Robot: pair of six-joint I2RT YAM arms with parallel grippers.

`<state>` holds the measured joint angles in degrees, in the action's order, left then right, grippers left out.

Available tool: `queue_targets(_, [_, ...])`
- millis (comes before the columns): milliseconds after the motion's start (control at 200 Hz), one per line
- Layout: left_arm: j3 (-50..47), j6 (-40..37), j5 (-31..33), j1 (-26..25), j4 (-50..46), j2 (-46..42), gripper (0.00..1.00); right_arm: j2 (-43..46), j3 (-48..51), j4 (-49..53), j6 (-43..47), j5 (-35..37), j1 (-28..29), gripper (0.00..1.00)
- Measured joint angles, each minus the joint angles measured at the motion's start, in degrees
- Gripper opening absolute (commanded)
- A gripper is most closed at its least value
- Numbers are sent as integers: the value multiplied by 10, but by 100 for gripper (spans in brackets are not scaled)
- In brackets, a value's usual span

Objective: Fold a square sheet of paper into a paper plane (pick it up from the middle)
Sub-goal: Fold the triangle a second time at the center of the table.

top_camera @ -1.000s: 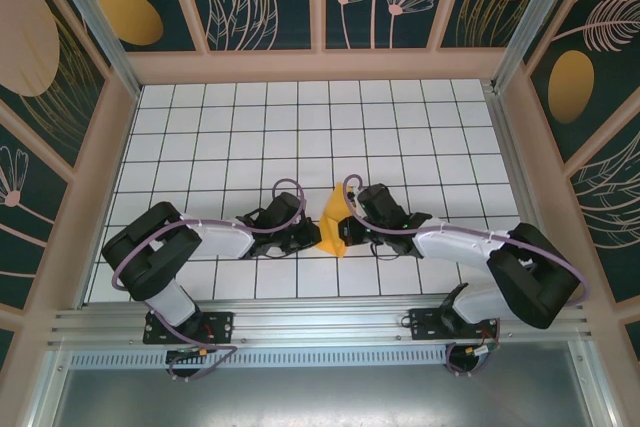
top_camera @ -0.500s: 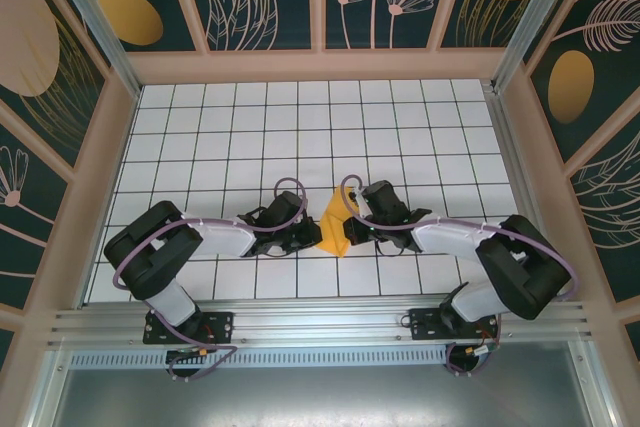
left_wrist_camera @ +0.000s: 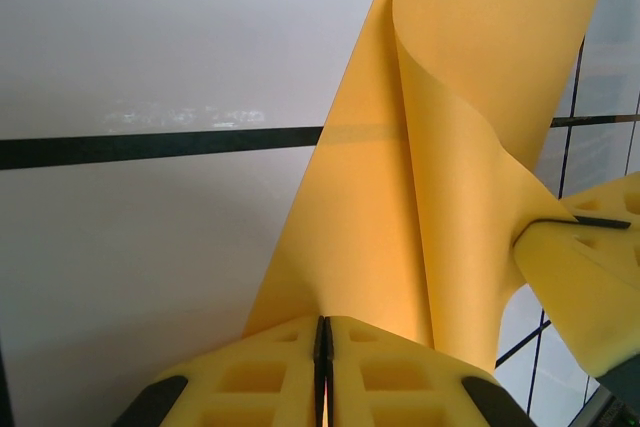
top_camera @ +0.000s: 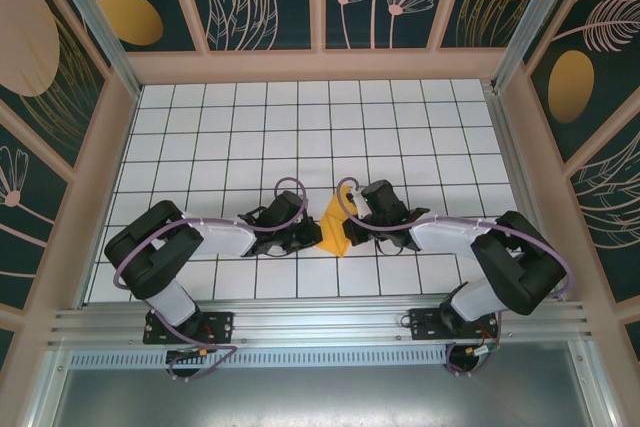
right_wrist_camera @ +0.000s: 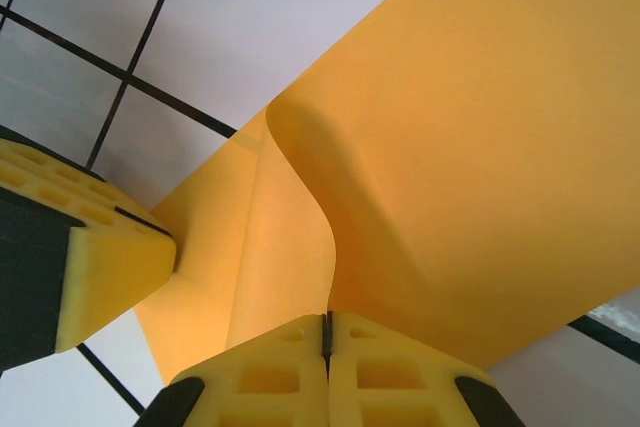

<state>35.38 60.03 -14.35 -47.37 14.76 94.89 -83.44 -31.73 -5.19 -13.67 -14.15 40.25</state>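
My left gripper (left_wrist_camera: 322, 347) is pinched tight on the left side of the square sheet of paper (top_camera: 333, 225), which curls up, partly folded, between my two grippers, midway across the tabletop (top_camera: 250, 137) and towards its near edge. My right gripper (right_wrist_camera: 326, 342) is clamped just as tight on the sheet's right side.

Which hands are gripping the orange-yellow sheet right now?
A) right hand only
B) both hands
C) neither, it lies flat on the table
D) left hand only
B: the left hand is closed on one edge of the sheet and the right hand is closed on another, with the paper curling between them.
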Motion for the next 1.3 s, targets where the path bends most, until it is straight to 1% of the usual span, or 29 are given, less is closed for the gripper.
queue_targets(430, [1,-2,0,0,0,1,12,-19,-1,-5,18,9,-1,9])
queue_targets(1301, [3,-4,0,0,0,4,11,-18,-2,-9,28,21,-1,10])
